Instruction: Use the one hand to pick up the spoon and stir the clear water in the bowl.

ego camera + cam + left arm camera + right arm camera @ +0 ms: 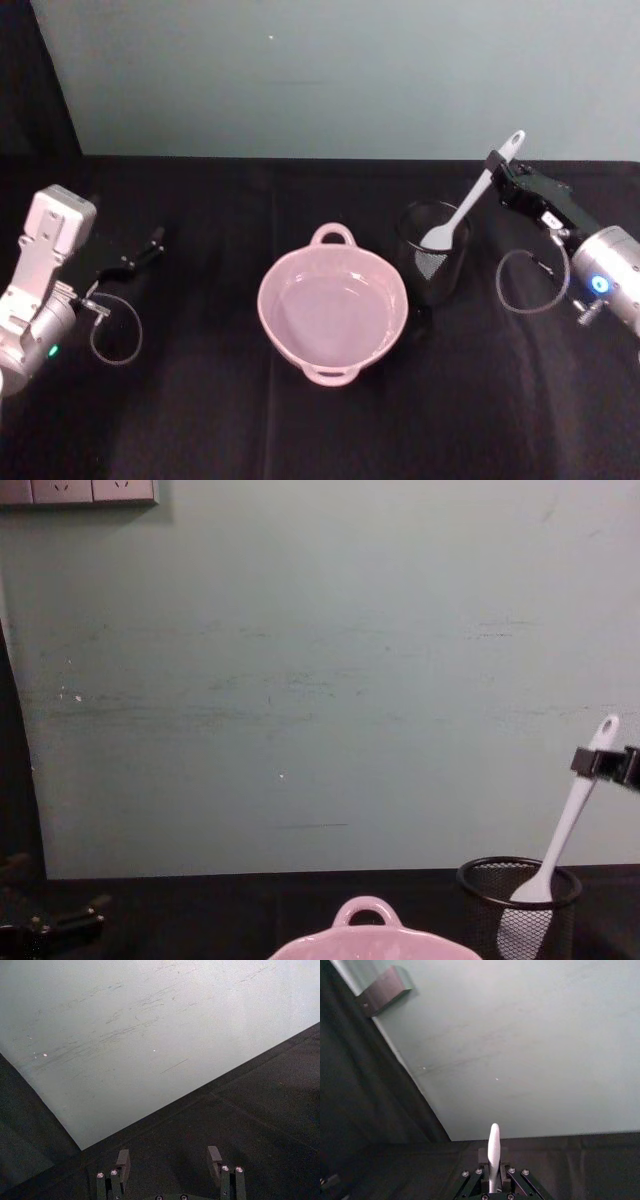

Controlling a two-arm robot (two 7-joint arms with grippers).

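The white spoon leans in the black mesh cup, head down inside the cup, handle tip up and to the right. My right gripper is shut on the upper handle, seen also from the side as the right gripper on the spoon, and close up as the right gripper around the spoon handle. The pale pink bowl with clear water sits in the table's middle, left of the cup; its rim and loop handle show low in the chest view. My left gripper rests open at the far left.
The black mesh cup stands just right of the bowl, close to its rim. A black cloth covers the table, and a pale green wall runs behind it. Cable loops hang beside both wrists.
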